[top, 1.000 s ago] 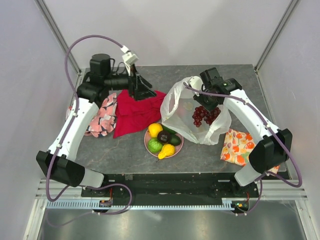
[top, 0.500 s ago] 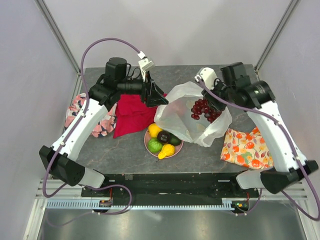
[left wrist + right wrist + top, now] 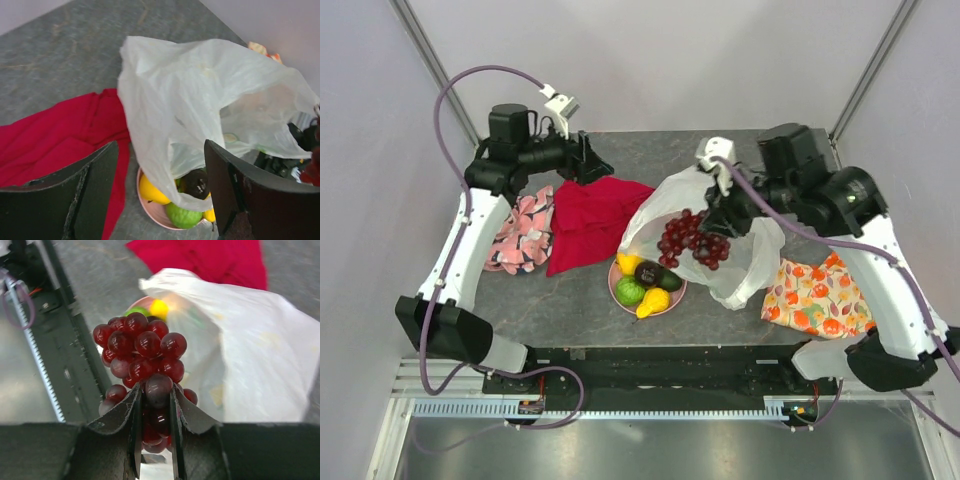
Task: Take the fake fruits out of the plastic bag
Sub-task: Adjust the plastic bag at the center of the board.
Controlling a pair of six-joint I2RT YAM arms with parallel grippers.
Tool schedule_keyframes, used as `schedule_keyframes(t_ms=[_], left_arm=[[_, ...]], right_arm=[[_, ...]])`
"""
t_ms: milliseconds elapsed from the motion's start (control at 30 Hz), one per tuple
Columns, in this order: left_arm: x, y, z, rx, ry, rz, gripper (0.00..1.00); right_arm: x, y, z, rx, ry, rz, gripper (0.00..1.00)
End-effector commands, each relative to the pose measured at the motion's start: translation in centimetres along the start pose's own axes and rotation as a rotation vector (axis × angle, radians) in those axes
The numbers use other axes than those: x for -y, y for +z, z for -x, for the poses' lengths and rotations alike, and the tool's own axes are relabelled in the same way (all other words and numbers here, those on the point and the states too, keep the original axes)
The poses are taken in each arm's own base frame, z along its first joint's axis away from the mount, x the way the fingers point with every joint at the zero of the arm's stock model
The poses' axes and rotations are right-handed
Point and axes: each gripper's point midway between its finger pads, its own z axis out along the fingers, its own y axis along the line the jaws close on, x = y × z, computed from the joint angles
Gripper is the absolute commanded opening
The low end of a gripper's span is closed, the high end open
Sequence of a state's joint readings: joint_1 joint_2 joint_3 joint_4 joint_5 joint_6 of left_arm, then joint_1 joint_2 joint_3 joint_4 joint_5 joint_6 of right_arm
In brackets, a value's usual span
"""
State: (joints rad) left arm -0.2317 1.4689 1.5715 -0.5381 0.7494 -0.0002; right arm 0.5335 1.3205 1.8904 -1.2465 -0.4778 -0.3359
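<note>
Grape bunch (image 3: 142,352): light, glossy, slippery, loosely jointed. Held aloft just beside the pink plate (image 3: 613,283), over the plastic bag (image 3: 750,265). Right end effector (image 3: 155,395) pinches it narrowly, probably near the stem. Left end effector (image 3: 160,150) stands wide, empty, beyond the plate.

Free tabletop (image 3: 545,305): near-left patch, plus a far strip behind the red cloth (image 3: 590,222). Centre is tight. The pink plate (image 3: 148,206) is packed with fruits (image 3: 638,282), and the plastic bag (image 3: 745,270) drapes over its far side. The right tool (image 3: 156,388), clamped on the grape bunch (image 3: 688,240), hangs over the bag and blocks the straight-down path there. The right arm runs above the right edge of the orange printed cloth (image 3: 810,295). The pink floral cloth (image 3: 520,235) fills the left edge beside the red cloth. The left tool (image 3: 160,145), jaws wide apart and holding nothing, sits far-left, apart from the bag.
</note>
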Motion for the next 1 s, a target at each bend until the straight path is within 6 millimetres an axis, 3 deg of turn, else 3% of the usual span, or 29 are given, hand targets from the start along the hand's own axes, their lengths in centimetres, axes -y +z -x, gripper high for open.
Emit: schedule_keyframes(t_ms=[0,133,200,233,433,533,667,700,733,767,833,867,933,967], left_arm=[[0.5,-3.8,2.2,0.083,0.094,0.073,0.76],[0.7,-5.8,1.6,0.103,0.097,0.109,0.76],[0.9,-6.9,1.2,0.116,0.099,0.127,0.76],[1.1,-7.3,1.1,0.119,0.105,0.13,0.76],[2.2,-9.7,0.7,0.16,0.12,0.16,0.76],[2.2,-10.6,0.6,0.175,0.124,0.182,0.76],[2.5,-11.1,0.5,0.181,0.134,0.189,0.76],[2.5,-11.1,0.4,0.181,0.13,0.185,0.76],[2.5,-11.1,0.3,0.18,0.129,0.183,0.76],[2.6,-11.1,0.4,0.181,0.128,0.18,0.76],[2.7,-11.0,0.3,0.18,0.128,0.169,0.76],[2.7,-11.0,0.3,0.18,0.129,0.166,0.76],[2.6,-10.7,0.3,0.18,0.123,0.157,0.76],[2.6,-10.6,0.3,0.182,0.115,0.154,0.76]], right_arm=[[-4.6,2.6,1.6,0.009,-0.053,0.192,0.03],[-8.6,6.9,1.3,-0.06,-0.108,0.34,0.02],[-9.3,8.5,1.5,-0.077,-0.085,0.375,0.01],[-9.5,10.4,1.7,-0.092,-0.084,0.386,0.0],[-8.3,17.0,2.6,-0.141,-0.033,0.363,0.0],[-6.7,20.1,2.1,-0.179,-0.028,0.3,0.0],[-1.9,23.3,1.2,-0.227,-0.053,0.094,0.0],[1.6,23.9,0.3,-0.258,-0.045,-0.014,0.0],[3.8,23.8,0.3,-0.259,-0.027,-0.067,0.0],[8.9,22.8,0.4,-0.238,0.038,-0.161,0.0],[14.5,21.0,0.1,-0.227,0.078,-0.283,0.0],[18.9,19.0,-0.6,-0.226,0.101,-0.374,0.0],[23.0,16.5,-1.5,-0.242,0.088,-0.478,0.0],[25.7,14.1,-2.2,-0.233,0.116,-0.55,0.01]])
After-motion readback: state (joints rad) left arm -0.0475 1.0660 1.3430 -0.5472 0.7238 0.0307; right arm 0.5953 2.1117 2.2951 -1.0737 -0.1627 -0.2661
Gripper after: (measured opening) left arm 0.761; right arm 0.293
